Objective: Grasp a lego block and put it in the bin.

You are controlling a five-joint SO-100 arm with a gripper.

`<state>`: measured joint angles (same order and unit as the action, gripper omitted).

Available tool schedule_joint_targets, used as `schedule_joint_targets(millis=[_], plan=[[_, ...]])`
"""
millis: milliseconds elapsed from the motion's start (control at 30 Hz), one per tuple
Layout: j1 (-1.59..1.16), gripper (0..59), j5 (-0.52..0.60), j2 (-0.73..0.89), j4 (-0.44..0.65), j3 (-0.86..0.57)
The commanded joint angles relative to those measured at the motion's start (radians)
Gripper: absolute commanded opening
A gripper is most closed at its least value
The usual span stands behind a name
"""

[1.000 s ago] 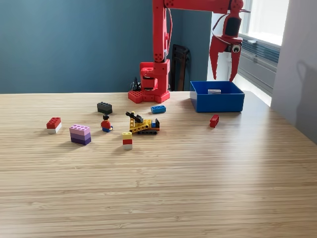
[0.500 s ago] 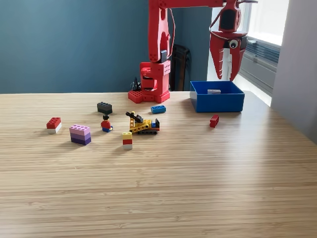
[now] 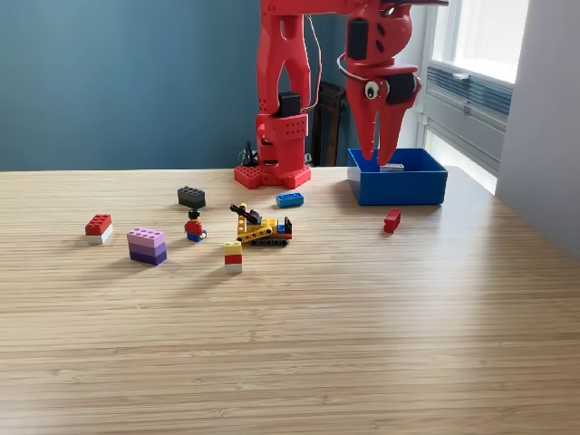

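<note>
Above the near-left corner of the bin (image 3: 426, 187), as the exterior view shows it, the red arm's fingers (image 3: 376, 156) hang pointing down, narrowly parted and holding nothing. On the counter (image 3: 362, 344) the blue bin sits at the exterior view's right with a small pale piece (image 3: 392, 167) inside; a red brick (image 3: 391, 220) lies just in front, a blue brick (image 3: 290, 199) and a yellow vehicle (image 3: 263, 228) nearer the arm's base (image 3: 272, 172). No readable writing or labels anywhere.
</note>
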<state>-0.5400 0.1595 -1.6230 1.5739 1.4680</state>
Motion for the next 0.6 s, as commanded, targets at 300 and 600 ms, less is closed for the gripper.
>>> schedule_joint_targets(millis=[300, 600], plan=[[0.166, 9.2, -0.077, -0.086, -0.009, -0.035], [0.169, 9.4, -0.084, -0.086, -0.031, -0.023]])
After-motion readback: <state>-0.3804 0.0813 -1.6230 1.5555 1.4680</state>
